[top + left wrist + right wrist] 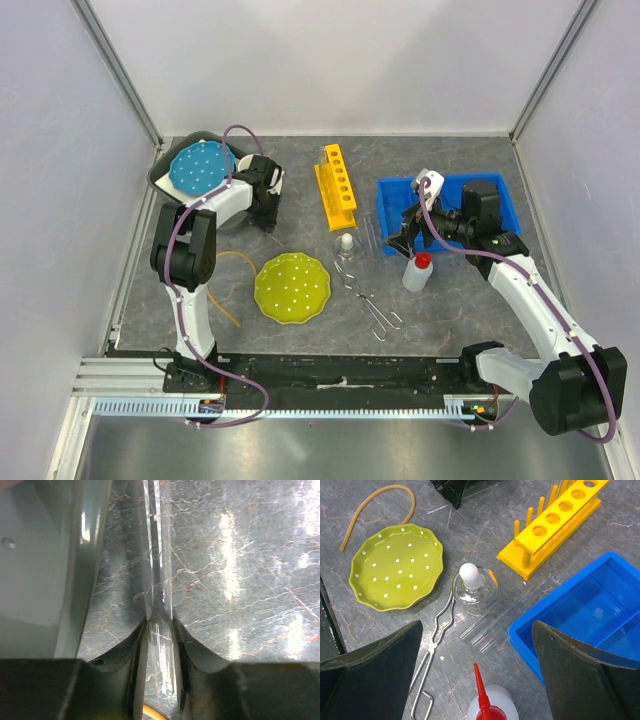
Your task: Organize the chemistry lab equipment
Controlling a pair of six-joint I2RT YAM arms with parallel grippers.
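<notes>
My left gripper [266, 208] is shut on a thin clear tube [159, 580], held between its fingers beside a grey bowl. The left gripper [160, 626] shows the tube running straight out from its tips. My right gripper [405, 240] is open and empty, hovering over the white red-capped squeeze bottle [418, 272] that also shows in the right wrist view [490, 709]. The right gripper [477, 630] spans several clear tubes [492, 627] lying flat. The white-capped flask [474, 586], metal tongs [432, 655] and yellow rack [555, 522] lie left of the bottle.
A blue bin [455, 208] stands at the right, behind the right gripper. A yellow-green dotted plate [292, 287] lies mid-table. A blue dotted plate [200, 167] rests in a dark bowl [160, 178] at the back left. Tan rubber tubing [375, 505] curls by the plate.
</notes>
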